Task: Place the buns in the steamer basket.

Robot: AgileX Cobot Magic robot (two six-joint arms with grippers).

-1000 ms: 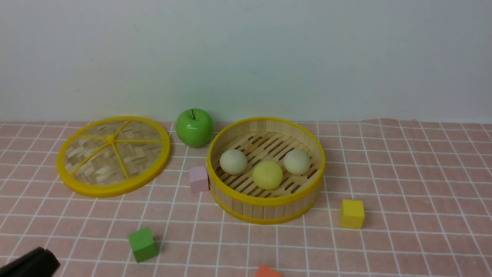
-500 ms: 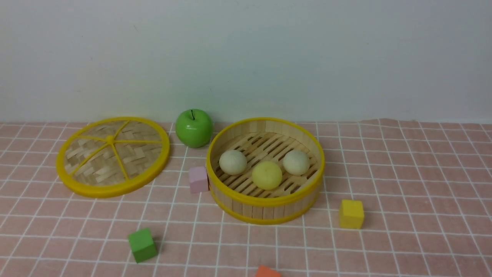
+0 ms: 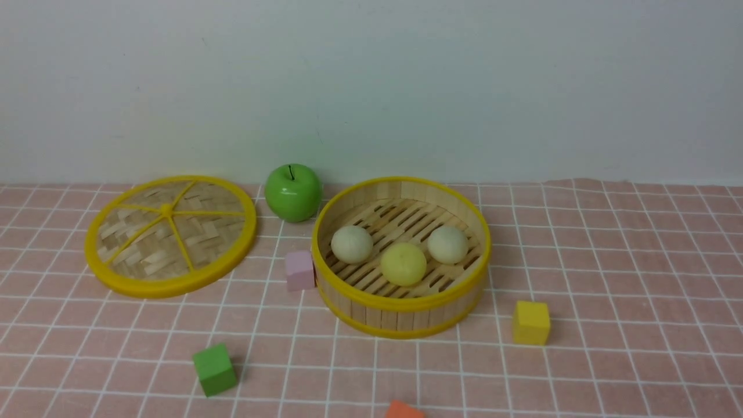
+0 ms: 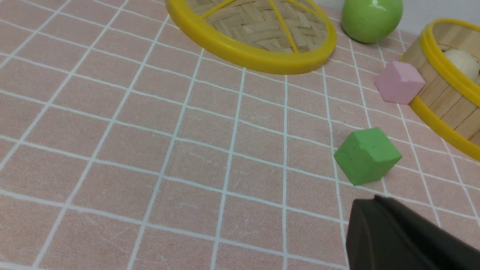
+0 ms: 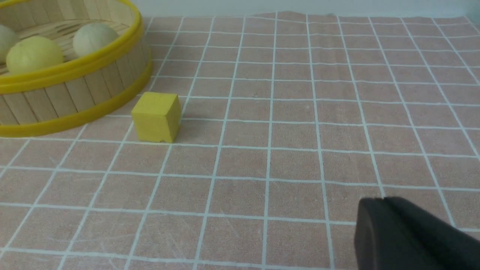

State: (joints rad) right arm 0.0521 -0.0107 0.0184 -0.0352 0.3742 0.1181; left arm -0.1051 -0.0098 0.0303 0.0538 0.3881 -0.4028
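— Did you find any writing on the steamer basket (image 3: 400, 313) or its woven lid (image 3: 168, 235)?

— None. I looked over both, and the green apple (image 3: 293, 191) too; I saw no label, brand or number on them.

— And the coloured cubes?

— The yellow cube (image 5: 155, 117), the green cube (image 4: 366, 155) and the pink cube (image 4: 399, 82) were plain on every face I saw. The checked cloth (image 3: 609, 261) carried only white grid lines.

Front view: set back and raised, facing the wall at 12 o'clock. Left wrist view: low, close, facing the green cube (image 4: 366, 155) and lid (image 4: 250, 33). Right wrist view: low, close, facing the yellow cube (image 5: 156, 117). All views share the steamer basket (image 3: 400, 316).
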